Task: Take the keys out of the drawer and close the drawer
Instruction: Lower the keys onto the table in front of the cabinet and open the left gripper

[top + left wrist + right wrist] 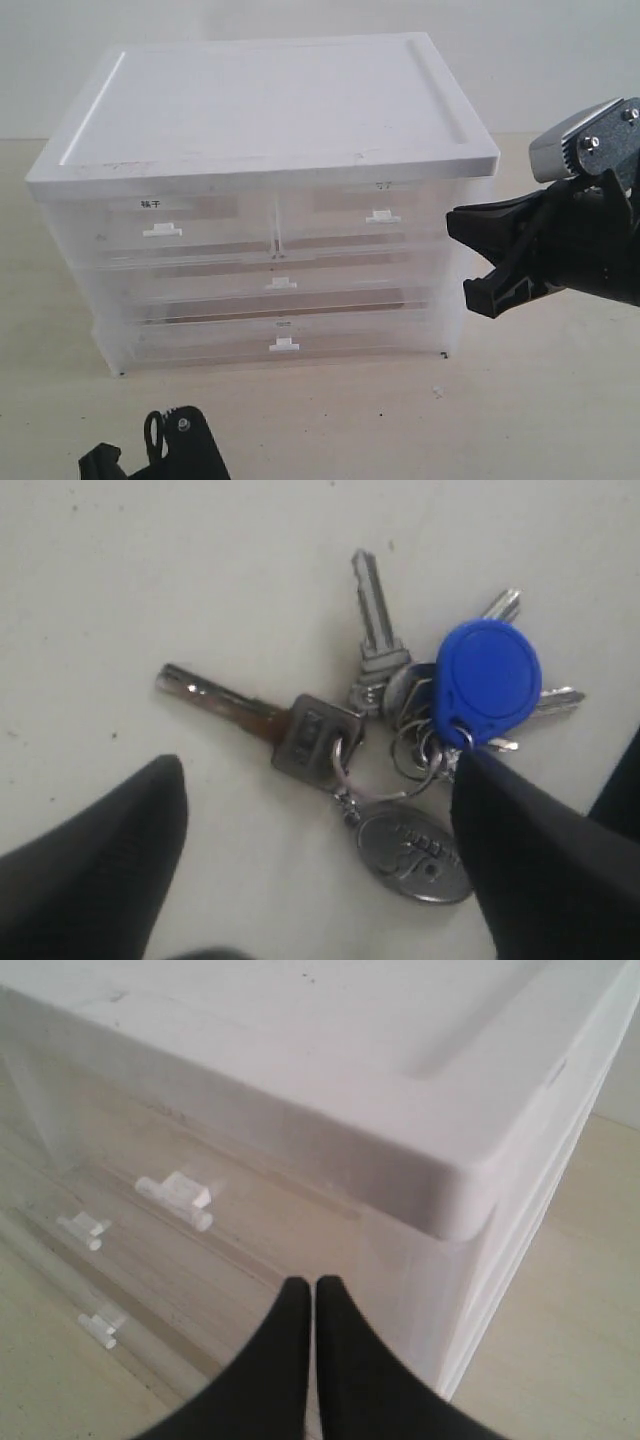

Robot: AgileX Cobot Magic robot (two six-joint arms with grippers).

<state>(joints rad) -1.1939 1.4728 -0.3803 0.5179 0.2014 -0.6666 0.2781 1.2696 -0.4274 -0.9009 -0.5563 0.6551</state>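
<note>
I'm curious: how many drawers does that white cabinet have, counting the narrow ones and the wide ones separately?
Narrow drawers, top row: 2, left and right
Wide drawers, below them: 2, middle and bottom
Total: 4

Pale beige tabletop (540, 400), plain white wall (560, 60) behind it, small black-lettered label (150, 203).
</note>
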